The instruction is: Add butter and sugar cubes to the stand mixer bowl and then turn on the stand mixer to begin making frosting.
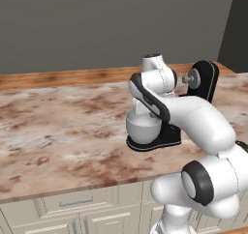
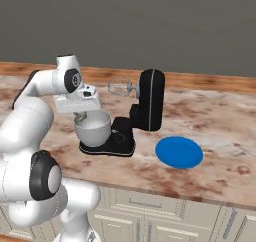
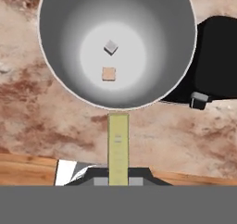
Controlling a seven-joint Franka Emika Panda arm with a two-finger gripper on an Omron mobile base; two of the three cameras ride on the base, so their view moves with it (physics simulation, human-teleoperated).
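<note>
My gripper (image 3: pixel 118 179) is clamped on a pale yellow butter stick (image 3: pixel 118 146), held just above the near rim of the rounded light grey metal bowl (image 3: pixel 60 56). Two small cubes, tan (image 3: pixel 109 73) and grey-white (image 3: pixel 111 46), lie inside it. The bowl sits on the glossy black stand mixer (image 2: pixel 150 103), on the marbled brown counter (image 1: pixel 58 126), head tilted back.

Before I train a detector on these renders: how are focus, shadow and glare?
Left base view: soft, low-detail render; the arm covers much of the stand mixer. Right base view: no glare on the blue plate. Hand view: stand mixer bowl bright at its centre, darkening outward; two cubes distinct.
</note>
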